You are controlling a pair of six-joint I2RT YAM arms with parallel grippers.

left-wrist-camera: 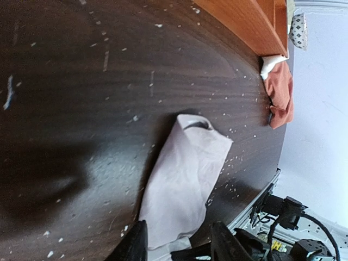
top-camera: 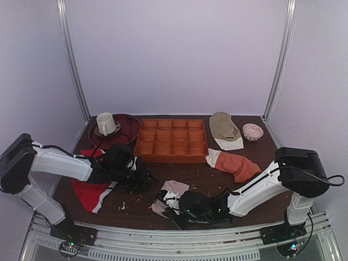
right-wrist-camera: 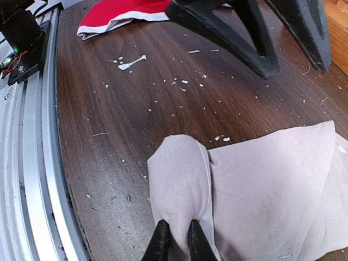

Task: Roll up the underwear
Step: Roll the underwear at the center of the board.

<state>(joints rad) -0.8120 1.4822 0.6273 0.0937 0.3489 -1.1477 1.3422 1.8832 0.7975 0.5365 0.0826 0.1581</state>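
Underwear (top-camera: 173,191) lies on the table (top-camera: 133,211) near the front edge, approx centre, btwn the two arms. It's pinkish-beige and mostly flat, w/ one side folded over into a narrow flap.

R hand (right-wrist-camera: 178,235): fingers nearly together, pinched on the near end of that folded flap. The cloth sits right at the tips and the rest spreads out beside and beyond them.

L hand (left-wrist-camera: 179,228): fingers spread wide, nothing in them. It sits just beside the underwear on the left arm's side. In the R wrist view its dark fingers are low over bare wood, apart from the cloth. Can't tell if the tips touch the table.

Red garment w/ white trim (top-camera: 89,194) is front left, partly under the L arm. Orange-rust garment (top-camera: 240,166) is to the right, its white end by the corner of the orange compartment tray (top-camera: 171,140), which sits back centre.

Back left there's a white cup (top-camera: 106,123) on a dark red plate (top-camera: 128,126). Back right, a beige cloth (top-camera: 223,126) w/ a small patterned bowl (top-camera: 252,131) just beside it.

White specks (right-wrist-camera: 130,62) are scattered over the dark wood around the underwear.
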